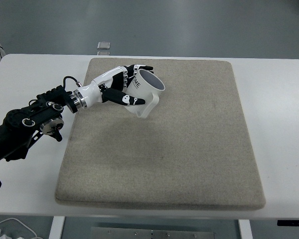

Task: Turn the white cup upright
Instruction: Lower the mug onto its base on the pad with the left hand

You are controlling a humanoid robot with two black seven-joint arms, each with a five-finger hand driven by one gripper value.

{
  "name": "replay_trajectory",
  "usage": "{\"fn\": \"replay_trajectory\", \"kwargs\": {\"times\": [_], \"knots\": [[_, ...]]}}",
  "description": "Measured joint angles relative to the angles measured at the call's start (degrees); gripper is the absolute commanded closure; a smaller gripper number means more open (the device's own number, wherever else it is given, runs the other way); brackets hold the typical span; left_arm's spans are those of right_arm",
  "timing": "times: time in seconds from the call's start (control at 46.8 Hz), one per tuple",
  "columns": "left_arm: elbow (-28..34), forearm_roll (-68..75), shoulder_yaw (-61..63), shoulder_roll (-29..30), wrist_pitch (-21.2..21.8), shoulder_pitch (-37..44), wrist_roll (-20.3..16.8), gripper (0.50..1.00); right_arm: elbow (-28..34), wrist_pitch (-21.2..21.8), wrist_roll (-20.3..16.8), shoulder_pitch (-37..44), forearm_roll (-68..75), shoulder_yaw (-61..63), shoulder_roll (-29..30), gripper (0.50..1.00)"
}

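From my feed I see the left hand (120,85) wrapped around the cup (145,91), its fingers (137,69) curled over the far side and the thumb (127,99) pressed along the near side. So the hand is grasping the cup, not loose around it. The arm (27,124) comes in from the left edge, black at the forearm, with a white-and-black hand at its end.

The cup is white, with dark lettering on its wall that I cannot read fully. It is tilted, its open mouth turned up and to the right, so I look partly into the dark inside. Its handle (148,106) points down toward the near side. I cannot tell whether the lower part touches the mat (189,149) or hangs just above it.

The cup sits over the far left part of the mat, a beige square of coarse cloth that covers most of the white surface (279,124). The mat lies flat, its edges close to square with the surface.

Beyond the far edge of the surface, on the grey floor (199,25), lies a small pale square thing (104,46); I cannot make out what it is. At the near left corner some white cable (10,230) shows below the surface edge.
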Motion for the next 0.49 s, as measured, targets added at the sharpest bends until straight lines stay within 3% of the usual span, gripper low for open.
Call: {"fn": "replay_trajectory", "kwargs": {"times": [0.086, 0.235, 0.492], "knots": [[0.0, 0.0, 0.1, 0.0, 0.0, 0.2, 0.0, 0.643, 0.0, 0.0, 0.0, 0.0, 0.0, 0.0, 0.0, 0.570], [0.7, -0.1, 0.1, 0.0, 0.0, 0.2, 0.0, 0.562, 0.0, 0.0, 0.0, 0.0, 0.0, 0.0, 0.0, 0.570], [0.8, -0.3, 0.1, 0.0, 0.0, 0.2, 0.0, 0.534, 0.0, 0.0, 0.0, 0.0, 0.0, 0.0, 0.0, 0.570]]}}
